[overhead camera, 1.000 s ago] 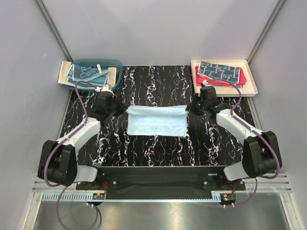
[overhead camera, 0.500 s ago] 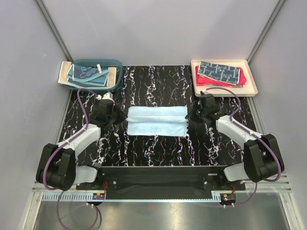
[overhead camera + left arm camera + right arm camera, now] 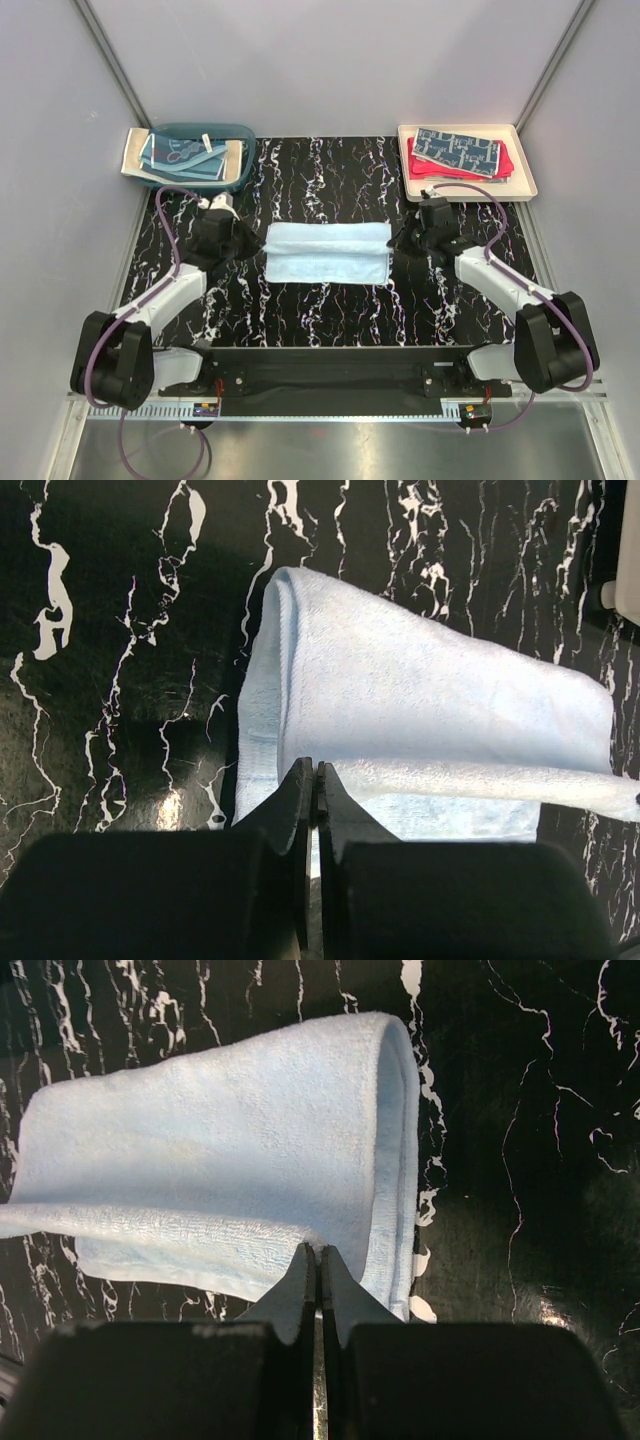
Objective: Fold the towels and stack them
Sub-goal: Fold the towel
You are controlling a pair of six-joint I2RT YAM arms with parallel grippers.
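Light blue towel (image 3: 327, 252): lies folded into a wide band at the centre of the black marbled table (image 3: 330, 180).

Top view. The left gripper (image 3: 252, 243) is at the towel's 9 o'clock edge and the right gripper (image 3: 396, 240) at its 3 o'clock edge, both low over the table. Finger state cannot be read from this height. The teal basket (image 3: 246, 172) sits at the table's 10 o'clock corner with teal patterned cloths (image 3: 175, 155) inside. The cream tray (image 3: 526, 178) sits at the 2 o'clock corner. In it a patterned towel (image 3: 457, 149) lies on top of a red-pink towel (image 3: 500, 165).

Left wrist view. The left gripper (image 3: 313, 775) has its fingers pressed together, with only a hairline between them, clamped on a towel edge. From the tips a raised strip of light blue towel (image 3: 420, 710) runs toward 3 o'clock, lifted above the layer beneath. A rounded fold shows at 11 o'clock.

Right wrist view. The right gripper (image 3: 315, 1255) is likewise closed and pinching the edge. A raised strip of the light blue towel (image 3: 220, 1150) runs from the tips toward 9 o'clock. The rounded fold shows at 1 o'clock, and the lower layers lie flat on the table.
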